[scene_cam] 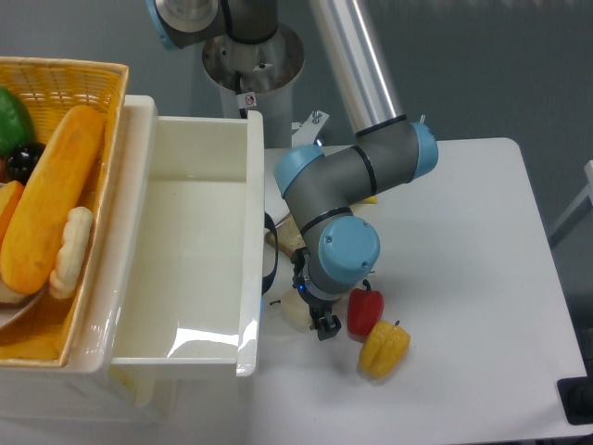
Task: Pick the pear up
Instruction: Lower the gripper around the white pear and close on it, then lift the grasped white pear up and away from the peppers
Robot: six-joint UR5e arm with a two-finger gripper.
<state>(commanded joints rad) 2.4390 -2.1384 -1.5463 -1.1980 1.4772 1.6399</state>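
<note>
The gripper (321,324) is down at the table (482,278), its dark fingertips right against the pear (295,311). The wrist housing covers most of the fingers, so whether they stand apart or have closed on the fruit cannot be told from here.

The pear lies near the table's left edge, just beside the wall of the white bin (195,250), with only its pale left half showing and a thin dark stem poking toward the bin. The red pepper (364,310) sits just right of the gripper, the yellow pepper (384,348) touching it on the side nearer the front edge.

The pear looks smooth, rounded and probably light and hard, so it may slip; a hold across its widest part, clear of the stem, seems safest.
</note>
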